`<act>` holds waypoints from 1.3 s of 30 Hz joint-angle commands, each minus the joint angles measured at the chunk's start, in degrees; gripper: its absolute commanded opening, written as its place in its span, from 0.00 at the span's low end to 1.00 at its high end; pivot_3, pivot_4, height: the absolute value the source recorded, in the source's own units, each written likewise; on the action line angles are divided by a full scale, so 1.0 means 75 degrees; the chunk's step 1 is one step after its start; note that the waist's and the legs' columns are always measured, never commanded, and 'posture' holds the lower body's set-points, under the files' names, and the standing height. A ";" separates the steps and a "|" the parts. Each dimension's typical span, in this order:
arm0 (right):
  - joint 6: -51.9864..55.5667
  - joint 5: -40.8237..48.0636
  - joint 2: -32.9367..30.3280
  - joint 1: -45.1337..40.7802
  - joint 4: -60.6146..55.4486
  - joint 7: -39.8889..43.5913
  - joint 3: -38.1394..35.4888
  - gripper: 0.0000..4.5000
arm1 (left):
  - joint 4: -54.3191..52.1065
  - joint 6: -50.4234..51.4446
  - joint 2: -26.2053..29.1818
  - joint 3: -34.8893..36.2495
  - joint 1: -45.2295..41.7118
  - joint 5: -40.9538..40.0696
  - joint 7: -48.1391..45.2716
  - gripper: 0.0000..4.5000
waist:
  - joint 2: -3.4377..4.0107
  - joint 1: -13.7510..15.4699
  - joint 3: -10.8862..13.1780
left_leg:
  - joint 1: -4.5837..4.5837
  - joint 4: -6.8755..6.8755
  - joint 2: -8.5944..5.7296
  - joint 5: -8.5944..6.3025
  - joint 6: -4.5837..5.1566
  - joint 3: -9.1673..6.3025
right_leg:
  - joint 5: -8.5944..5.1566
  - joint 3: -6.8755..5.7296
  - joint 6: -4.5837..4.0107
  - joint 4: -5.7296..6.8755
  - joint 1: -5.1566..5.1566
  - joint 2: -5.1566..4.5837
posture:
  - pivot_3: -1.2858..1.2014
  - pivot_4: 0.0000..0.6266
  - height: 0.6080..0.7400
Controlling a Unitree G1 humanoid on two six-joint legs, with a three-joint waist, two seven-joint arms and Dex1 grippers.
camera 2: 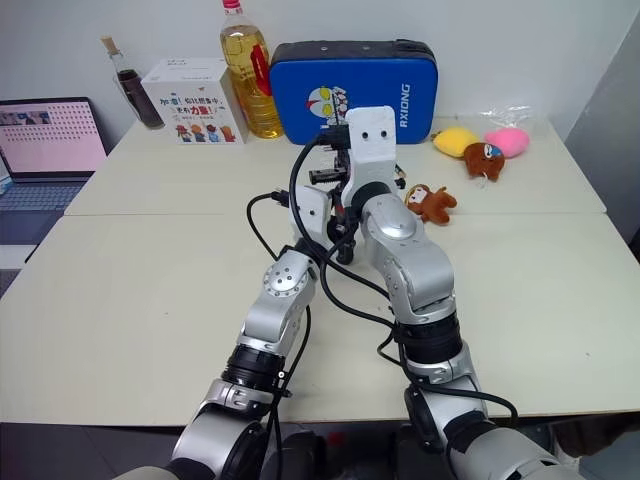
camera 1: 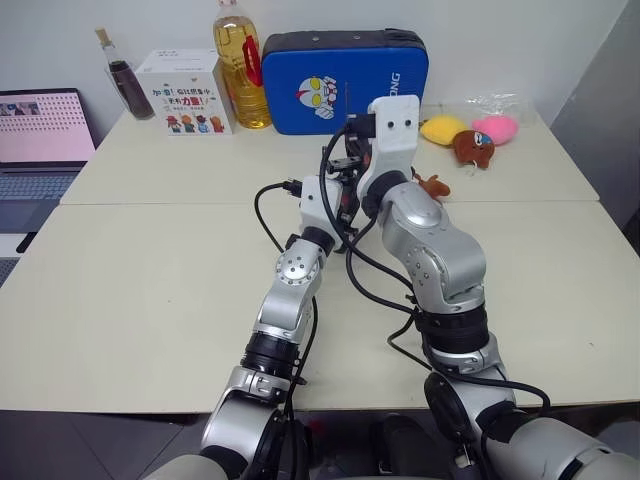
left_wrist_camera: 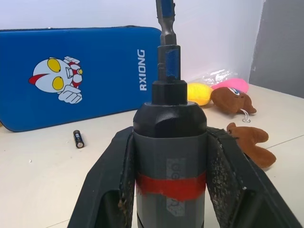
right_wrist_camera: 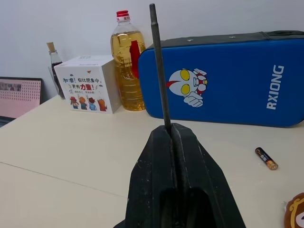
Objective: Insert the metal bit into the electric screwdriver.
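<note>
1. The left claw [left_wrist_camera: 169, 185] is clamped on the electric screwdriver [left_wrist_camera: 169, 156], one black finger [left_wrist_camera: 111, 180] pressed to each side of its barrel.
2. Look at that tool: a dark grey-black round body, a bright red band around it between the fingers, faint lettering running along the barrel, then a rounded black collar narrowing to a small hexagonal nose.
3. Out of the nose rises a slim steel shaft, stepped and notched, catching blue reflections from the blue case [left_wrist_camera: 80, 76] behind it.
4. The screwdriver stands upright in the grip, held above the tabletop [camera 1: 150, 290], in front of the blue case.
5. The right claw [right_wrist_camera: 170, 137] is squeezed tight on the metal bit [right_wrist_camera: 159, 66], its two black fingers meeting with the rod pinched between them.
6. The bit is a long, very thin dark-grey rod, straight and needle-like, with a blunt, slightly thicker end at the top.
7. It sticks straight out from the fingertips, standing in the air in front of the blue case, crossing the case's near corner in the right wrist view.
8. From the head camera, both claws sit close together over the middle of the tabletop, just in front of the blue case, the right wrist higher than the left.
9. A small battery [left_wrist_camera: 78, 139] lies on the tabletop just in front of the case.
</note>
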 commanded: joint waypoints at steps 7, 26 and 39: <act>0.0540 -0.0008 0.0096 0.0291 0.0122 -0.0127 -0.0214 0.00 | -0.0272 -0.0105 -0.0012 0.0042 -0.0034 0.0030 0.0069 0.37 | 0.0000 0.0000 0.0000 | 0.0000 0.0000 0.0000 0.0000 0.0000 0.0000 | 0.0000 -0.0001 0.0000 0.0000 0.0001 0.0000 | 0.52 0.24 1.00; 0.0833 0.0145 0.0226 0.0348 0.0238 -0.0292 -0.0573 0.00 | -0.0231 -0.0154 -0.0018 0.0062 -0.0037 0.0042 0.0083 0.37 | 0.0000 -0.0002 -0.0001 | 0.0003 -0.0001 0.0000 0.0000 0.0001 -0.0001 | 0.0000 -0.0001 0.0000 -0.0001 0.0003 0.0001 | 0.52 0.24 1.00; 0.0751 0.0010 0.0274 0.0130 0.0399 -0.0652 -0.0444 0.00 | 0.0550 -0.0814 -0.0150 -0.0084 -0.0428 0.0600 0.0627 0.37 | 0.0000 -0.0008 -0.0003 | 0.0007 -0.0003 0.0000 -0.0001 0.0001 0.0000 | 0.0000 -0.0001 0.0001 -0.0001 0.0007 0.0003 | 0.52 0.24 1.00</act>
